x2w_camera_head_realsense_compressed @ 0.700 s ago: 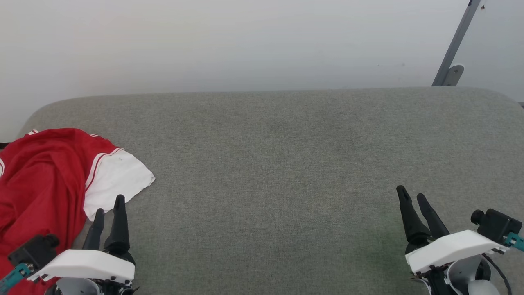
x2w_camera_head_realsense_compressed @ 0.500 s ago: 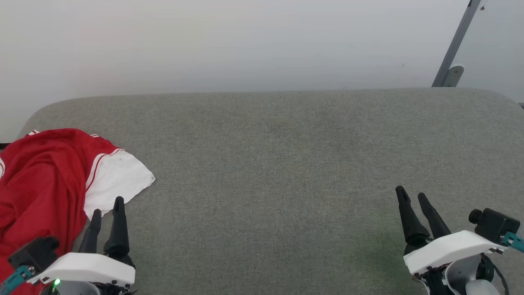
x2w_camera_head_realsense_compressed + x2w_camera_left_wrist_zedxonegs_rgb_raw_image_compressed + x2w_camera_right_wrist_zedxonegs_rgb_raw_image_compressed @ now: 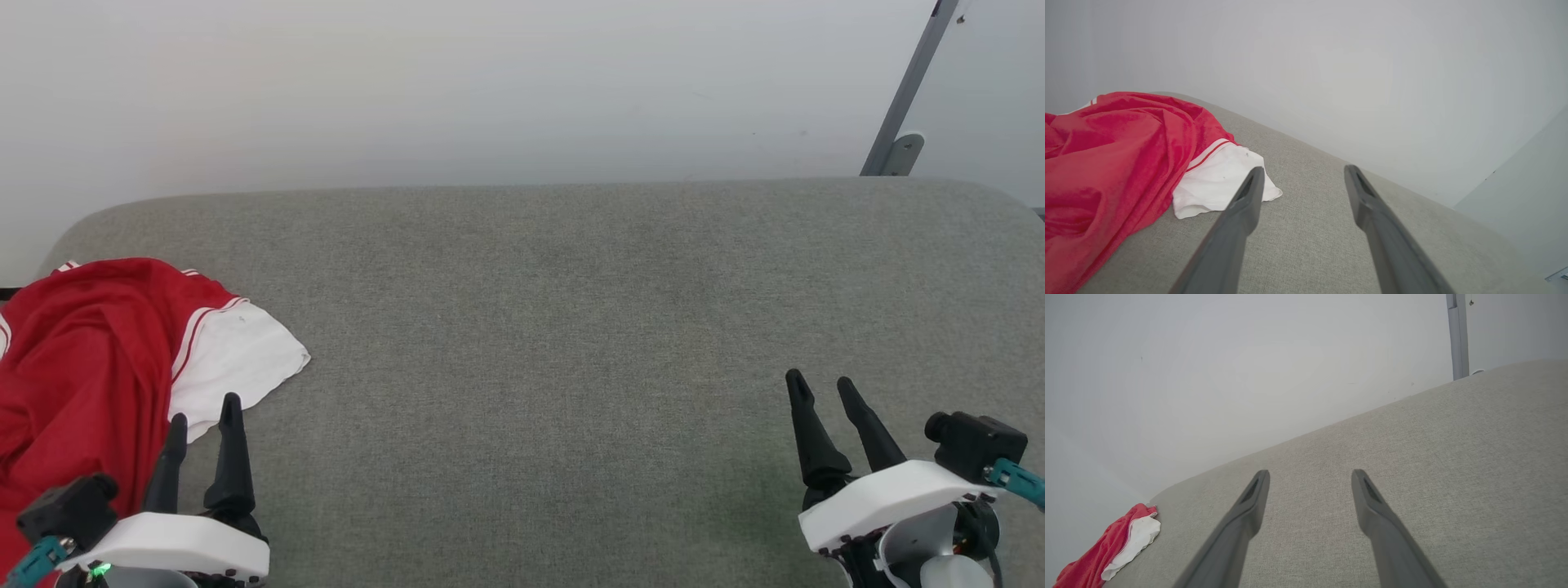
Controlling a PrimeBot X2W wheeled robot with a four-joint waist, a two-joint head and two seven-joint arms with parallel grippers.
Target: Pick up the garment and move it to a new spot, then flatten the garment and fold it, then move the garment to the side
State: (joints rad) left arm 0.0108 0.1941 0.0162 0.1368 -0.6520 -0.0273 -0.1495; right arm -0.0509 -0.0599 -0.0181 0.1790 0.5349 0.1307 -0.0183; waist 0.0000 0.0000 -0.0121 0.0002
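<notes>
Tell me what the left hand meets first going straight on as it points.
Probably the white wall: the left hand points almost level and would pass over the white sleeve of the garment and the bare grey cushion. Depth is unclear.

Looks like a bare test room or lab setup to me, though I can't pin it down further. A plain white wall (image 3: 490, 82) runs right behind a grey fabric-covered table (image 3: 571, 327) with rounded corners. At far right a slanted grey metal strut (image 3: 912, 73) meets a small bracket (image 3: 900, 151).
</notes>
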